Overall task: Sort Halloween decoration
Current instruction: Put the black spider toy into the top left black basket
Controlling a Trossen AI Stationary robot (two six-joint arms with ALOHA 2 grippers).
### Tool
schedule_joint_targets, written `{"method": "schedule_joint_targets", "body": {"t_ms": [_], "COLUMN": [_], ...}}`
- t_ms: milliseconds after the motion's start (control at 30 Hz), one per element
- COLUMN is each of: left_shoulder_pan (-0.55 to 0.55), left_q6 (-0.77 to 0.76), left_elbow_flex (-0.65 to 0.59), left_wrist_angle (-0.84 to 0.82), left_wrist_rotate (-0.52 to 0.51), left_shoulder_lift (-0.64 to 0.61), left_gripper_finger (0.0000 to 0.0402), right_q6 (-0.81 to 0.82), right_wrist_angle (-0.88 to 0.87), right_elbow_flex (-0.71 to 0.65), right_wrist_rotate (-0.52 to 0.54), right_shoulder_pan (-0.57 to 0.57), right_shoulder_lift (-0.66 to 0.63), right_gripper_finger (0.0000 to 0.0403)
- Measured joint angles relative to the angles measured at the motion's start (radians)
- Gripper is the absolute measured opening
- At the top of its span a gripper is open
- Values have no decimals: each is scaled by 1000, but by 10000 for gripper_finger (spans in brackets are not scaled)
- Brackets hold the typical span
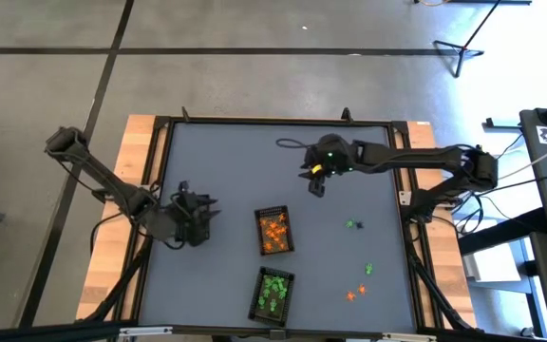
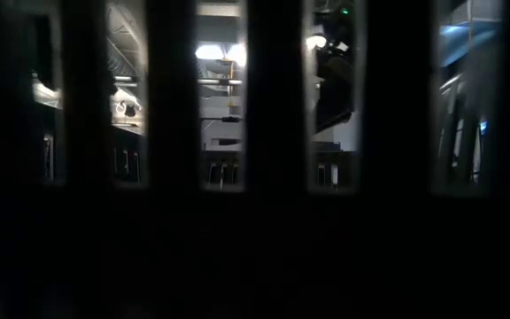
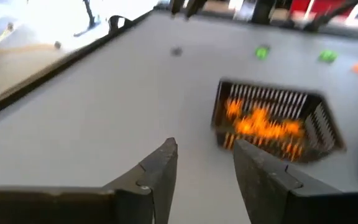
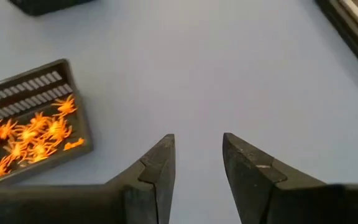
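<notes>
Loose Halloween decoration lies on the grey mat: one green trinket [image 1: 352, 224], another green one [image 1: 370, 269] and orange ones [image 1: 356, 292] toward the near right. A dark tray of orange trinkets [image 1: 273, 231] sits mid-table, and a tray of green ones [image 1: 273, 293] stands nearer the front edge. My left gripper [image 1: 207, 211] hovers left of the orange tray [image 3: 272, 121], open and empty [image 3: 204, 155]. My right gripper [image 1: 316, 187] hangs over bare mat beyond the orange tray [image 4: 30, 124], open with nothing between its fingers [image 4: 197, 146].
A raised dark frame [image 1: 283, 122] borders the mat, with wooden strips [image 1: 122, 218] outside it. Bare mat lies between the trays and the far edge. The low view is blocked by dark upright bars [image 2: 273, 133].
</notes>
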Motion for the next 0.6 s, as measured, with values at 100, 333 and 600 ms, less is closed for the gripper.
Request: {"method": "schedule_joint_targets", "body": {"t_ms": [100,333,600], "left_shoulder_pan": [34,121,184], "left_q6": [130,331,354], "left_elbow_flex": [-78,-160,-162], "left_wrist_angle": [251,563,592], "left_wrist_rotate": [3,77,155], "left_shoulder_lift": [-10,-9,-9], "left_gripper_finger": [144,135,133], "right_q6": [22,29,40], "right_wrist_angle": [10,27,71], "right_elbow_flex": [-33,-43,-43], "right_wrist_rotate": [2,2,-50], "right_shoulder_pan": [-20,-19,-21], "right_shoulder_lift": [-26,-31,-31], "right_gripper_finger": [131,131,131]}}
